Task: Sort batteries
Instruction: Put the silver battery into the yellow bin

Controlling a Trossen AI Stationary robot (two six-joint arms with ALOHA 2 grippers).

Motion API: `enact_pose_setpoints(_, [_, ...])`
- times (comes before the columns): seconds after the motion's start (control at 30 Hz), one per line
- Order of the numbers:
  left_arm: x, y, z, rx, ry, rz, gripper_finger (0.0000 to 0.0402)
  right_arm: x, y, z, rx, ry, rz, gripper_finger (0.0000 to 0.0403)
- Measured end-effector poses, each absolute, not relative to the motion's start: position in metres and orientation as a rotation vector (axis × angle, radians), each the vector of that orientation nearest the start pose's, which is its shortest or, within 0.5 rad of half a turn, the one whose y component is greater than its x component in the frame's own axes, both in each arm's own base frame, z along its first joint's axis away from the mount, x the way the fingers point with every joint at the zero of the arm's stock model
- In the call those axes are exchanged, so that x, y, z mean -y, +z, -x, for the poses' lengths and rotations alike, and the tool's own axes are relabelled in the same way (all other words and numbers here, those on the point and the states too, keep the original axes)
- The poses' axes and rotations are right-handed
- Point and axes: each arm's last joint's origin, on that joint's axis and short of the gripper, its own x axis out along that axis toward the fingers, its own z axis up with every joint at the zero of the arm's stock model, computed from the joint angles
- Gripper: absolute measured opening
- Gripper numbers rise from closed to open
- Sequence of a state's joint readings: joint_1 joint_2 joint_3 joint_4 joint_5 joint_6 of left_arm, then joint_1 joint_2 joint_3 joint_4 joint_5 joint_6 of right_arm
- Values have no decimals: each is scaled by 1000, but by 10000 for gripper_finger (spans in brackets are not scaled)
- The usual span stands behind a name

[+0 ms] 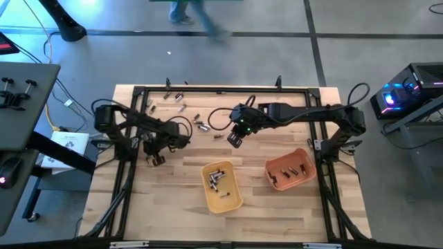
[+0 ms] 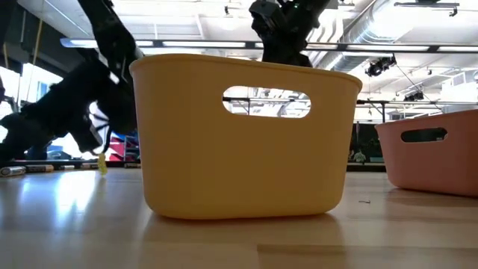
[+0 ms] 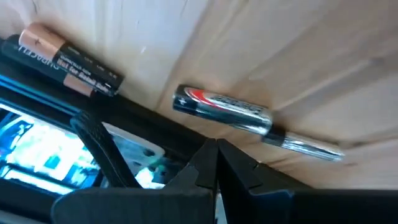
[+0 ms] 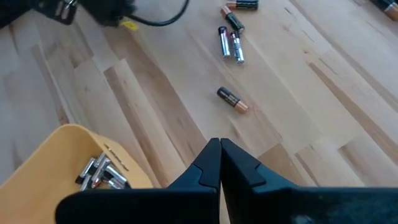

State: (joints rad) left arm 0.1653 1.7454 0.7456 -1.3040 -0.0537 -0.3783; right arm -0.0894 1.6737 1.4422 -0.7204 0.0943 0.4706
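Loose batteries lie scattered on the far part of the wooden table. More batteries rest in the yellow tray, and a few in the orange tray. My left gripper is shut and holds nothing, low over the table's left side. In its wrist view the shut fingertips point near a silver battery and a copper-and-black one lying flat. My right gripper hangs shut and holds nothing above mid-table, beyond the yellow tray; a copper-ended battery lies ahead of it.
A black frame runs around the table's edges, and one bar passes close by my left gripper. A black cable loops over the far middle. In the low view the yellow tray fills the front, the orange tray to its right.
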Motion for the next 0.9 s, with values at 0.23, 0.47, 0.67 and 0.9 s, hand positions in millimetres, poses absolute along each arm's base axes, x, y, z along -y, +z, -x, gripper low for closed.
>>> enact_pose_setpoints(0.23, [-43,101,-183,-2295,500,302,0,23,290,-355,-897,-374,-440,0])
enact_pose_setpoints(0.47, [-48,111,-203,-2226,480,299,0,19,290,-355,-891,-391,-443,0])
enact_pose_setpoints(0.67, [-48,142,-221,-2263,467,274,0,20,290,-355,-884,-411,-465,0])
enact_pose_setpoints(0.9, [-23,158,-212,-2271,406,332,0,16,290,-355,-880,-414,-479,0])
